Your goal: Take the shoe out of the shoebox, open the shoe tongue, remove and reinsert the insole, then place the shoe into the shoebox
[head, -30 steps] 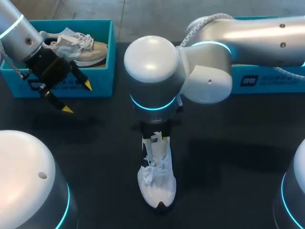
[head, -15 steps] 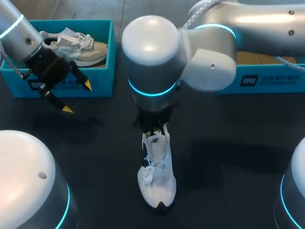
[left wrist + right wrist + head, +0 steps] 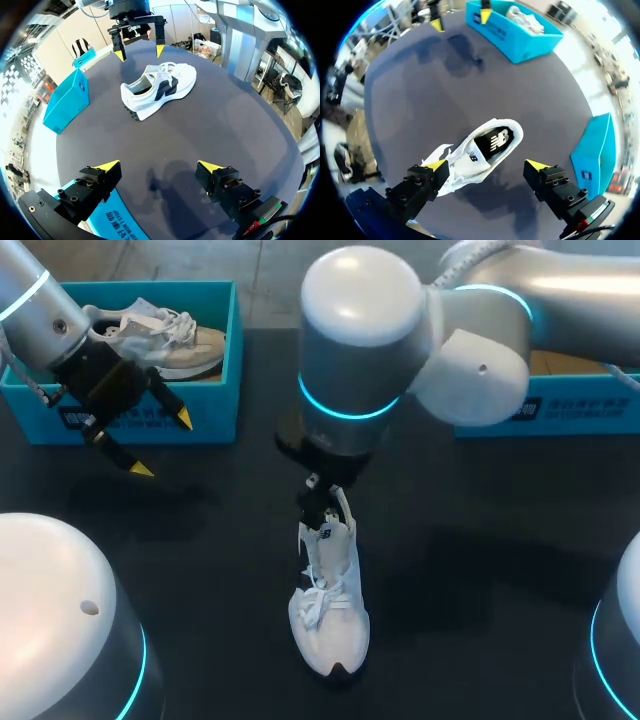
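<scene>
Rising since a second ago, my right arm is now hanging its right fingers (image 3: 436, 165) released and spread above the heel end of the white sneaker (image 3: 487, 145), not touching it. That sneaker is standing on its sole on the bench (image 3: 480, 540), outside the teal shoebox (image 3: 205, 425). My left fingers (image 3: 107, 166) are staying put, released and grasping nothing, just beside that shoebox, where a beige sneaker (image 3: 190, 345) is lying.

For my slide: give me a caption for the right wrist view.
Open right hand hovers over the white shoe on the table.
</scene>
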You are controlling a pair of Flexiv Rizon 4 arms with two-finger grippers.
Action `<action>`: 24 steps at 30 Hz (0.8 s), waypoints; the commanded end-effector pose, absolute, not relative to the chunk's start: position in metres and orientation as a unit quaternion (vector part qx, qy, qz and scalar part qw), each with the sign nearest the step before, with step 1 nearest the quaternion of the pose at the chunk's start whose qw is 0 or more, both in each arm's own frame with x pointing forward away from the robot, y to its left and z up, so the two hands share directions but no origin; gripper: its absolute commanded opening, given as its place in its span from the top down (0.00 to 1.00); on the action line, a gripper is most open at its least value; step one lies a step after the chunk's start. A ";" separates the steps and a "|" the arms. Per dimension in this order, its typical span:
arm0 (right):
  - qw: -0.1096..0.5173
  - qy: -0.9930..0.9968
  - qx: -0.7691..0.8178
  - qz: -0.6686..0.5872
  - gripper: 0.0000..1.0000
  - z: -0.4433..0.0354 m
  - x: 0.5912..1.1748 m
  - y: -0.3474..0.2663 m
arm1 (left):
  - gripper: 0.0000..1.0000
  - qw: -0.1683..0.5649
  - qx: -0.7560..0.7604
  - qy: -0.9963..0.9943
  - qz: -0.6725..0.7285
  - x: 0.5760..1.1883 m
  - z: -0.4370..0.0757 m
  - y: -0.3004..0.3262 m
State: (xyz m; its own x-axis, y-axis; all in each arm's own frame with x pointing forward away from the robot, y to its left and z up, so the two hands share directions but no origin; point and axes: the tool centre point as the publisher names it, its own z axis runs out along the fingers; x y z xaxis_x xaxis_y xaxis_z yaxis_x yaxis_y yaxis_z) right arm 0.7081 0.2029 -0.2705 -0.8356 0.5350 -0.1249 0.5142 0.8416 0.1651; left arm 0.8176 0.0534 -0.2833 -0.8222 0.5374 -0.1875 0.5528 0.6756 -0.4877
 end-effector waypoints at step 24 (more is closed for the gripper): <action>0.093 0.995 -0.019 0.015 0.00 -0.276 0.761 0.225 | 0.00 0.014 0.298 0.916 -0.270 0.817 -0.283 0.054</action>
State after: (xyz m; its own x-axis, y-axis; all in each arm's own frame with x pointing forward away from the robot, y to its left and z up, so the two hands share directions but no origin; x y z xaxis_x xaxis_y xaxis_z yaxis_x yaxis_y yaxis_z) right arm 0.7532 0.2117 -0.2691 -0.9801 -0.0292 -0.1965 -0.0511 0.9929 0.1071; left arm 0.8176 0.0534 -0.2833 -0.8222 0.5374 -0.1875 0.5529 0.6756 -0.4877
